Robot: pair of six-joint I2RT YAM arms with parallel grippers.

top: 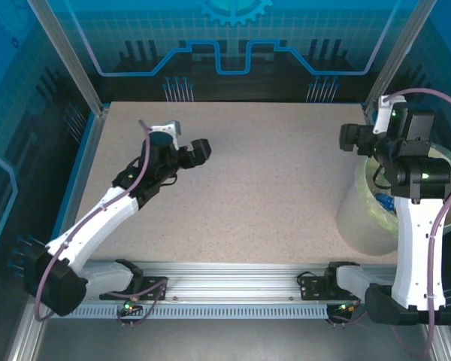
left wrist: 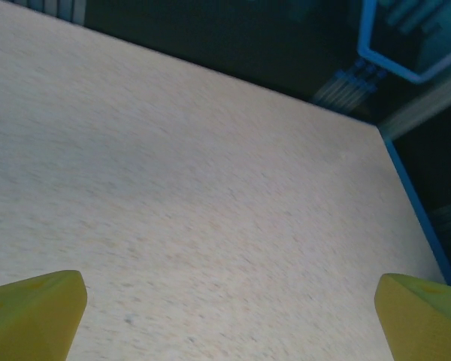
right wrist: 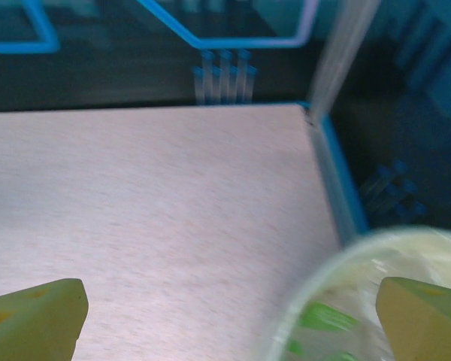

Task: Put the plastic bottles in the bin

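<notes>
Plastic bottles (top: 384, 201) sit inside the large round bin (top: 363, 222) lined with a translucent pale yellow-green bag. In the top view we make out a blue scrap of one among the bag's folds, and in the right wrist view blurred green patches show behind the bin's rim, at 5 o'clock in that view. How many are in there we cannot tell. The bin stands at the 4 o'clock edge of the speckled beige tabletop (top: 270, 188), partly hidden by the white right arm (top: 417, 248). Our right tool (top: 350, 138) hangs at the bin's 10 o'clock rim, its yellow-green fingers (right wrist: 34, 320) spread wide apart, one over the tabletop and one over the bin's mouth, clamped on nothing. Our left tool (top: 200, 150) is well apart from the bin, above the tabletop at about 10 o'clock and pointing toward 3 o'clock. Its yellow-green fingers (left wrist: 34, 316) also stand wide apart, empty, with the speckled surface below them.
</notes>
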